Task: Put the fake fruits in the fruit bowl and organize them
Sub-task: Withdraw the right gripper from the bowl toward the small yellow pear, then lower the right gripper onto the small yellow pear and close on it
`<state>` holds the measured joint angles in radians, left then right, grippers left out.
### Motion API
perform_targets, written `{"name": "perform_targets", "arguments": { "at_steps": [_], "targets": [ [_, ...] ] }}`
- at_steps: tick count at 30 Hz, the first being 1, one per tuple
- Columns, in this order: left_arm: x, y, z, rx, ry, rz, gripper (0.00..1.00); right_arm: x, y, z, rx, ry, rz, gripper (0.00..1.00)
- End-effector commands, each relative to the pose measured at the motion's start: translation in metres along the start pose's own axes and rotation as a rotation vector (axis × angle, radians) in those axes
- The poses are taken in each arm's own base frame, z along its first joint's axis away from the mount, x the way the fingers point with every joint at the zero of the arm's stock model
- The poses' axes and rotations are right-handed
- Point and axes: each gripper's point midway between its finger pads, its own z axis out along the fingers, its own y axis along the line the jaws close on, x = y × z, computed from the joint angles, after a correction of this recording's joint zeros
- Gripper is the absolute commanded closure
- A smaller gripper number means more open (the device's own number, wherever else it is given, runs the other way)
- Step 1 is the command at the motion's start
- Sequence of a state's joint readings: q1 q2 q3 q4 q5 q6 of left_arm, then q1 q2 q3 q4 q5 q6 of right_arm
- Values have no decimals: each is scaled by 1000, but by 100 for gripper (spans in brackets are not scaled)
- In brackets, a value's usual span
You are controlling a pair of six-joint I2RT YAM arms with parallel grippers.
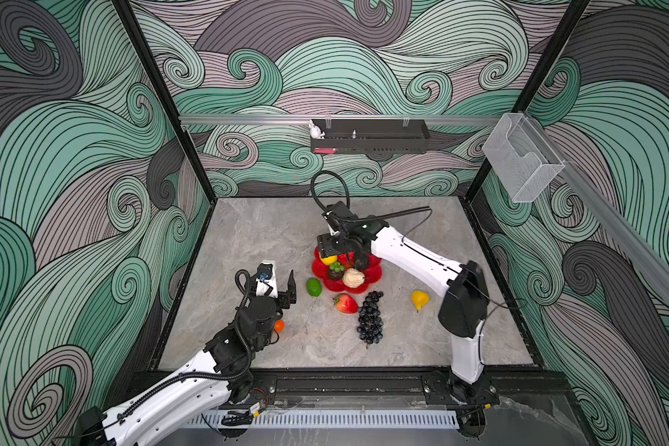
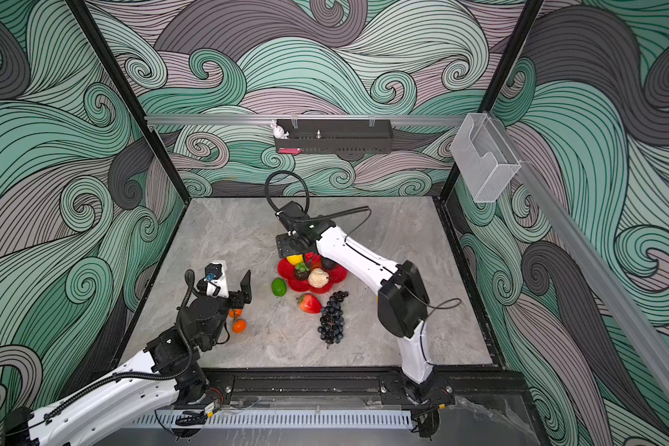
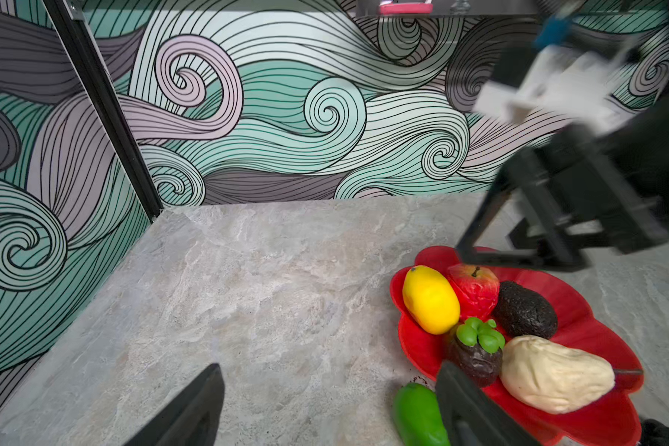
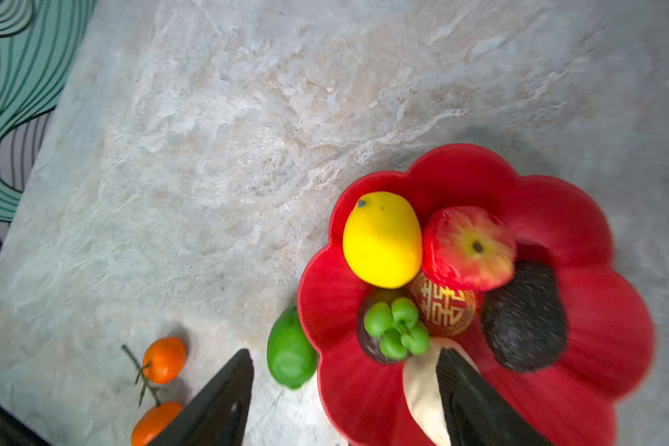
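Note:
The red flower-shaped fruit bowl (image 1: 374,275) (image 4: 595,309) holds a yellow lemon (image 4: 381,239), a red apple (image 4: 466,253), a dark avocado (image 3: 526,312), a dark fruit with green leaves (image 3: 477,355) and a cream lumpy one (image 3: 553,380). On the table around it lie a lime (image 1: 313,287), a strawberry (image 1: 346,304), a grape bunch (image 1: 370,318), a pear (image 1: 420,299) and two oranges (image 2: 239,326). My right gripper (image 1: 342,253) (image 4: 348,397) hangs open over the bowl, holding nothing. My left gripper (image 1: 281,284) (image 3: 333,409) is open and empty, left of the lime.
A black wall tray (image 1: 369,135) with a white rabbit figure (image 1: 316,131) hangs on the back wall. A white-grey mesh holder (image 1: 522,158) is fixed to the right rail. The right arm's elbow (image 1: 462,301) stands beside the pear.

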<state>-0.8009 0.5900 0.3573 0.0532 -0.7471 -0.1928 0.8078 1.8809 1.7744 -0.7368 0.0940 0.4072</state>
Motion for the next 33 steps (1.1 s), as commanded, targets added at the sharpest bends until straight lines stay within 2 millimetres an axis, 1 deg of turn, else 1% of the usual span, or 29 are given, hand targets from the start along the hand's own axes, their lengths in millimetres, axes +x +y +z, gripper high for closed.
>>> {"name": "perform_targets", "arguments": {
  "at_steps": [1, 4, 8, 12, 15, 17, 18, 21, 25, 29, 33],
  "targets": [
    [-4, -6, 5, 31, 20, -74, 13, 9, -23, -45, 44, -62, -54, 21],
    [2, -15, 12, 63, 67, -68, 13, 36, -38, -72, 43, -86, -64, 19],
    [19, -30, 25, 104, 167, -65, 13, 84, -65, -93, 60, -93, -11, 16],
    [35, -39, 35, 123, 267, -130, 13, 127, -84, -102, 41, -106, 85, 13],
    [44, -44, 38, 127, 325, -136, 13, 151, -109, -107, 86, -115, 134, 11],
    [47, -47, 36, 132, 383, -135, 13, 166, -127, -109, 110, -105, 175, 11],
    [47, -50, 34, 138, 411, -140, 13, 170, -133, -110, 117, -107, 189, 11],
    [59, -54, 24, 152, 530, -156, 13, 186, -153, -105, 160, -96, 236, 10],
    [81, -51, 6, 148, 669, -181, 13, 200, -186, -92, 251, -41, 334, 10],
    [98, -51, -11, 191, 727, -205, 13, 202, -214, -78, 320, 9, 407, 11],
    [106, -49, -25, 240, 724, -231, 13, 200, -227, -60, 290, 37, 488, 13]
  ]
}}
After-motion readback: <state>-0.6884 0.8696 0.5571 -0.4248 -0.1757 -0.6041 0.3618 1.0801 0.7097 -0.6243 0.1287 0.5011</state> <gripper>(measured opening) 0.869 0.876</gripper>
